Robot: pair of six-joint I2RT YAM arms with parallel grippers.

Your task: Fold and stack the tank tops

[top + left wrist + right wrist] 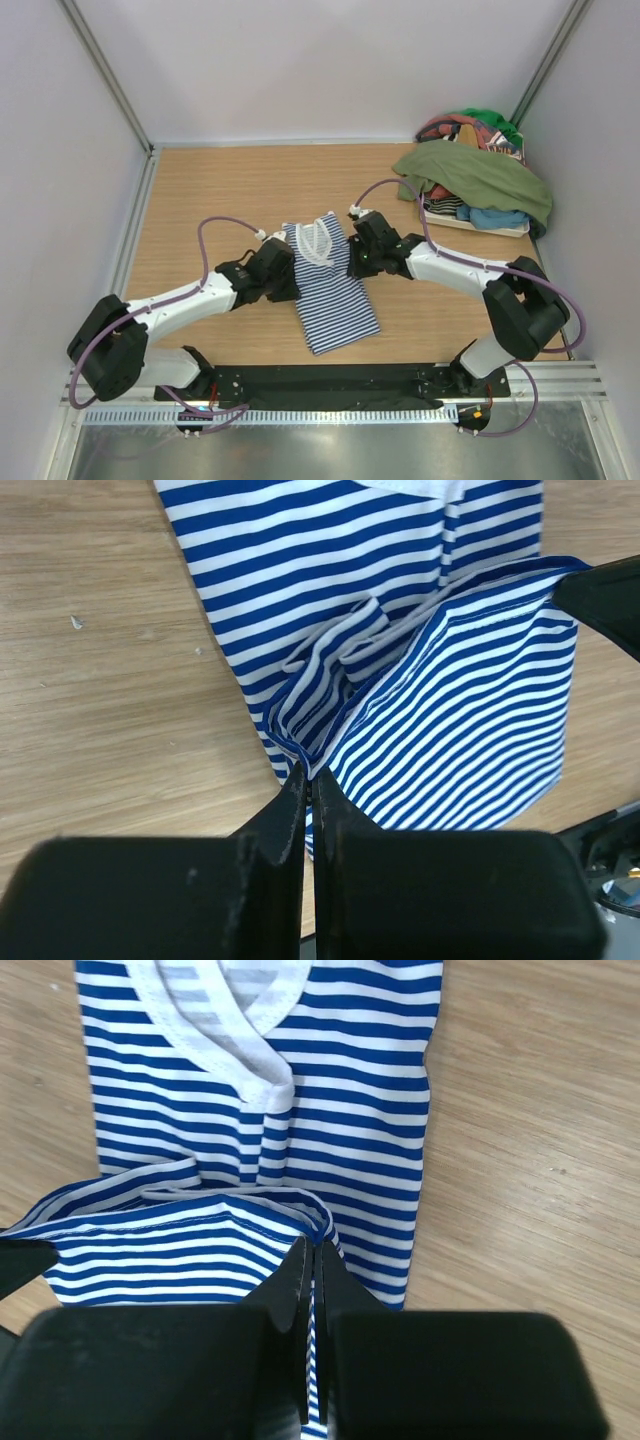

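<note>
One striped tank top (335, 300), mid-frame, is pinched at both sides by left end effector (308, 780) and right end effector (312, 1250); olive tank top (480, 178), upper right, lies unfolded.

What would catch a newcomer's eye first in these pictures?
The striped tank top lies in the middle of the table. The left gripper and the right gripper are each shut on an edge of it from opposite sides, lifting a fold. Next comes the olive green top, draped over a heap of clothes at the far right corner.
</note>
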